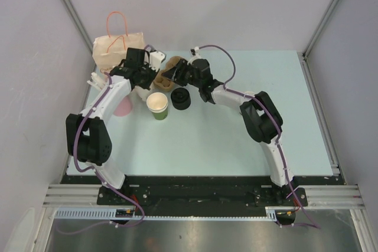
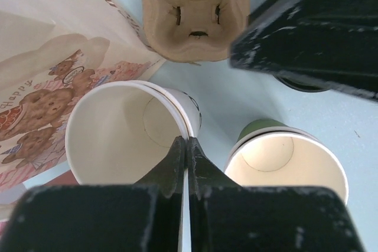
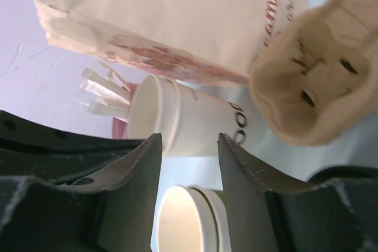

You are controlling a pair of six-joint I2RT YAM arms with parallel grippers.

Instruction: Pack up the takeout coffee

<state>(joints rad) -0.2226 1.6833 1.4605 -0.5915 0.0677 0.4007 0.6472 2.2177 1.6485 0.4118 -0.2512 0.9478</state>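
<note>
Left gripper (image 2: 186, 141) is pinched tight on the rim of the lidless white paper cup (image 2: 118, 128), next to the bear-print bag (image 2: 41, 75). The green paper cup (image 2: 283, 166) stands just beside it, open too. Right gripper (image 3: 189, 140) is half open with nothing in it, near the cardboard cup carrier (image 3: 307, 81).

pink cup (image 1: 124, 108) half hidden, bag (image 2: 47, 39) cropped
</note>
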